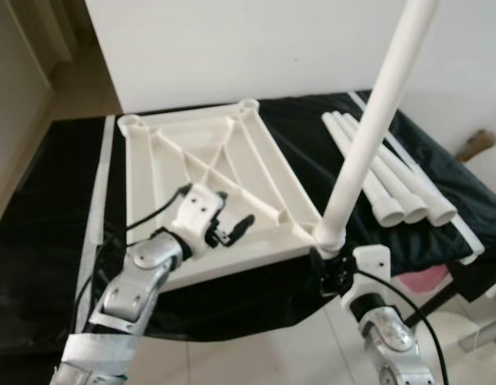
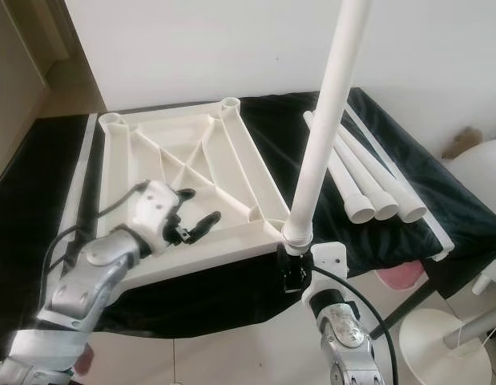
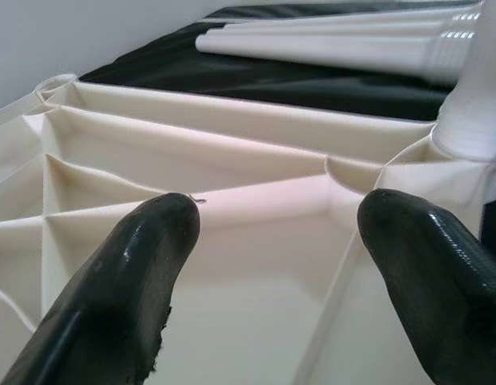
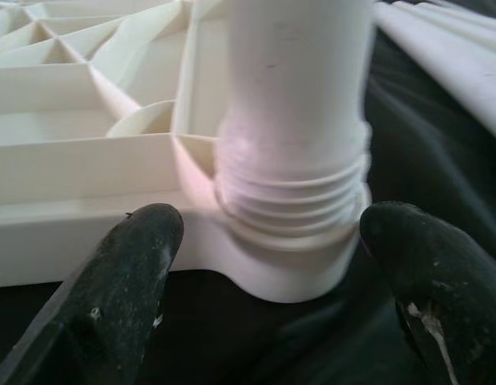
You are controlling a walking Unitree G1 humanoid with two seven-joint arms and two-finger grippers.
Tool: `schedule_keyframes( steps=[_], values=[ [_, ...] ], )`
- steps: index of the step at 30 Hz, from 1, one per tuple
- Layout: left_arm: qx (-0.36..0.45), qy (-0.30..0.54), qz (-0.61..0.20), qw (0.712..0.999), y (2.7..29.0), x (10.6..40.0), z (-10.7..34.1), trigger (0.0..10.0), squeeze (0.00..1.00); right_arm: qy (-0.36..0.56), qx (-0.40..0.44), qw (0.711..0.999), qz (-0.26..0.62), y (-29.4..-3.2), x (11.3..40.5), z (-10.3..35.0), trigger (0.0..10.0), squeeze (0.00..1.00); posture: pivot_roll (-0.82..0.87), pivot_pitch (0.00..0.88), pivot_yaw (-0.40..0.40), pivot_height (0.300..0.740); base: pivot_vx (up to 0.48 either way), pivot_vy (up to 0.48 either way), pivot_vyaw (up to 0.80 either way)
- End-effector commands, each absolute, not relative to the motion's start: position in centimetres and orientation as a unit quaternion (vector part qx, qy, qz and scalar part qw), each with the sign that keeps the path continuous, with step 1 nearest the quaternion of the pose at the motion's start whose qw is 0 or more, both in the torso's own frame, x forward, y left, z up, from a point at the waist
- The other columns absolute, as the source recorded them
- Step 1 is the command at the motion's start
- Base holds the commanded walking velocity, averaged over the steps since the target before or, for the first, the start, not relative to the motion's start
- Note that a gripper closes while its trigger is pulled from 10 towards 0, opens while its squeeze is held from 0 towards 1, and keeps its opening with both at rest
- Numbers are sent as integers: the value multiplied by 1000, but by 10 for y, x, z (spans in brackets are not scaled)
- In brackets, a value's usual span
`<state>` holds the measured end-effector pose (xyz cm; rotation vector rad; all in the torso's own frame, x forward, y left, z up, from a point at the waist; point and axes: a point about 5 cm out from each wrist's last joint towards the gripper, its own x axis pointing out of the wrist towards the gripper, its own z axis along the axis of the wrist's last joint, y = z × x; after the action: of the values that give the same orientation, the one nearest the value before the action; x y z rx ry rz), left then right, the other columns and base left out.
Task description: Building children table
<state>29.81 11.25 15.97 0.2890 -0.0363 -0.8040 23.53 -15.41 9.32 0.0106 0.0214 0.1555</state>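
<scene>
So the white plastic tabletop (image 1: pixel 215 176) is lying upside down on a black sheet (image 1: pixel 39 241), ribbed underside facing up, sitting in the middle-left of the head views. One white leg (image 1: pixel 368 136) is standing in the corner socket at the tabletop's lower right corner, running up and out past the top right of the frame. In the right wrist view you can see the threads at the leg's base sitting just above the socket collar, so it doesn't look seated all the way.

The right gripper (image 4: pixel 272 265) is down at that corner, fingers spread wide on either side of the leg's threaded base, not touching it as far as I can tell.

The left gripper (image 1: pixel 231 230) hovers over the ribbed underside near the tabletop's lower edge, fingers apart with nothing between them.

Three spare legs (image 1: pixel 392 180) lie side by side on the sheet at the right of the frame, well apart from the tabletop, open ends pointing toward the lower right. There's a white stool (image 2: pixel 432 337) in the lower right corner on the floor.
</scene>
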Motion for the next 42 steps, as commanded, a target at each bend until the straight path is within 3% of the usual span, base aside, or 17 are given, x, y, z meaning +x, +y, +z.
schedule_keyframes(
  steps=[1,4,5,7,8,15,16,18,19,27,38,39,42],
  values=[
    [151,-13,-379,913,119,302,159,10000,0,20,9,997,76,-157,232,91,10000,0,26,0,0,740,0,0,0],
    [182,-3,-353,918,132,308,156,10000,0,23,10,997,75,-159,232,90,10000,0,26,0,1,740,0,0,0],
    [198,7,-336,921,139,312,154,10000,0,24,12,997,74,-159,233,90,4510,0,27,0,1,740,0,0,0],
    [208,12,-326,922,143,315,152,10000,0,24,14,997,74,-159,233,90,4510,0,27,0,1,740,0,0,0],
    [218,19,-316,923,148,317,151,10000,0,25,16,997,74,-159,234,90,0,0,27,0,3,740,0,0,0],
    [249,42,-295,922,166,321,145,10000,0,27,18,997,64,-163,235,89,0,0,28,0,4,740,0,0,0],
    [266,51,-286,919,171,321,143,10000,0,28,18,998,59,-165,236,89,4510,0,28,0,4,740,0,0,0],
    [278,56,-280,917,175,322,142,10000,0,29,18,998,55,-166,236,88,4510,0,31,0,5,740,0,0,0],
    [291,62,-264,918,183,325,141,10000,0,30,18,998,51,-168,238,88,10000,0,31,0,5,740,0,0,0],
    [327,77,-256,906,199,324,138,10000,0,34,19,998,45,-173,241,88,10000,0,34,0,6,740,0,0,0],
    [331,120,-376,857,188,298,116,10000,0,54,2,995,80,-185,260,87,10000,0,37,0,13,740,0,0,0],
    [330,135,-412,839,183,289,109,10000,0,59,-1,994,94,-187,267,88,10000,0,41,0,14,740,0,0,0],
    [332,148,-441,821,180,281,104,10000,0,61,-8,992,113,-189,274,90,10000,0,43,0,14,740,0,0,0]
  ],
)
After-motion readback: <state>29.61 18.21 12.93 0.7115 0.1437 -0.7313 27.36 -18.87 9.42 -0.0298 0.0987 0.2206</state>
